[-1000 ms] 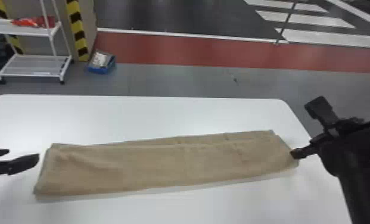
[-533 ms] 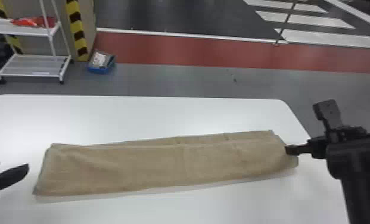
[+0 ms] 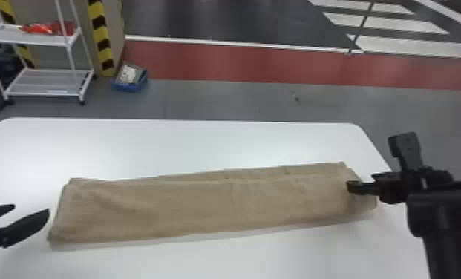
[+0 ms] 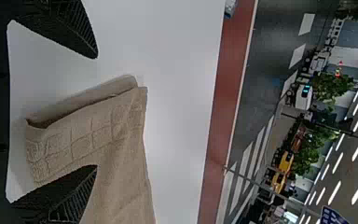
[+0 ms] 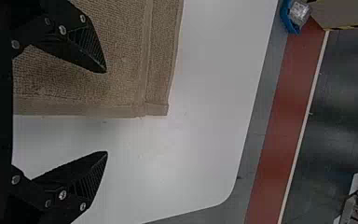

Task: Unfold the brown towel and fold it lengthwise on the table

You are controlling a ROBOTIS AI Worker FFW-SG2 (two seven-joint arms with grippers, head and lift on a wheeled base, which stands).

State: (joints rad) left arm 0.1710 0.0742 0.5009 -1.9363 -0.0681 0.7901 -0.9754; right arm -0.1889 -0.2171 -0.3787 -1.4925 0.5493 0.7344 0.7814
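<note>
At far left, my left gripper [image 3: 31, 207] is just beside the near part of the towel's left end, jaws spread wide, nothing clamped; the left wrist view shows a big gap between the fingers, one overlapping the towel in that view. Contact there, can't tell. Farther back on the left, a white rack [image 3: 42, 40] with red stuff [image 3: 42, 28] on its upper shelf, then a blue bin [image 3: 127, 87] on the floor. Brown towel [image 3: 203, 207]: long folded strip, lying across the white table [image 3: 203, 144], running from near my left gripper to close by the table's right edge, right end a bit farther from me. Lower layer peeks out along the far side; some wrinkles toward the left. Beyond the table, a red floor strip [image 3: 240, 63] runs off right. At far right, my right gripper [image 3: 365, 188] is at the towel's right end, also wide open and gripping nothing: one finger above the cloth, the other past its end, over table. Touching or hovering, can't tell.
</note>
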